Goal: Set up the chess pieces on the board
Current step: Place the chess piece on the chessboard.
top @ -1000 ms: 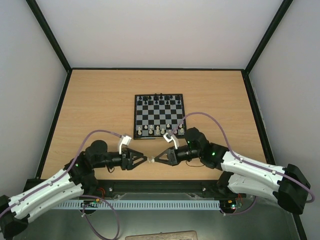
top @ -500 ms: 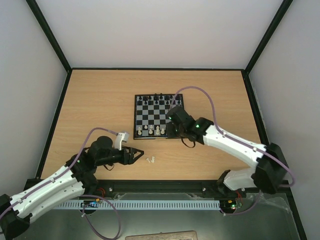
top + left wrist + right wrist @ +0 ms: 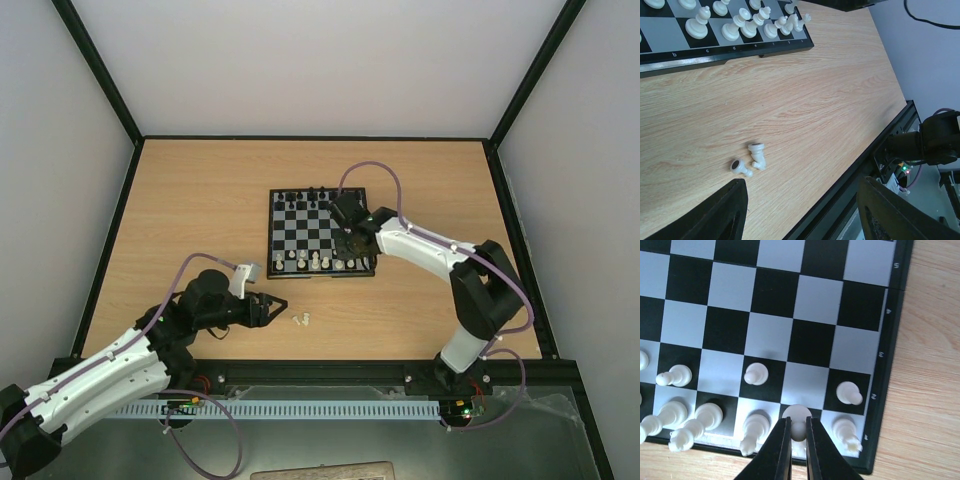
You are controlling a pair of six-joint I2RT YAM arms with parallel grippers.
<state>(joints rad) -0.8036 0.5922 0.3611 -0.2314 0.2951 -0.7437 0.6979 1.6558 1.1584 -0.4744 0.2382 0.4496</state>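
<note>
Right arm reaching over the board (image 3: pixel 272 232), seen from above. The right tool (image 3: pixel 799 429) has its two fingers (image 3: pixel 781 450) drawn together and clamped on a single white piece (image 3: pixel 799 416), gripped near its top. The piece hangs over a dark square in the outermost rank, one square in from the corner, between two neighbouring white pieces. Whether its base touches the board cannot be told.

The other white chess pieces (image 3: pixel 756 374) stand in the two ranks nearest the arms, with some squares there vacant. The black pieces (image 3: pixel 315 197) line the far edge.

The left tool (image 3: pixel 802 185) is held low over the wooden surface (image 3: pixel 200 210), near its front edge and well apart from the board. Its jaws stand apart with nothing between them. Two loose white pieces (image 3: pixel 757 155) lie on their sides on the bare wood just ahead of these jaws, touching or nearly touching each other, between the left tool and the board's near border (image 3: pixel 715 52). From above, the same pair (image 3: pixel 301 320) appears just beside the left fingertips.
</note>
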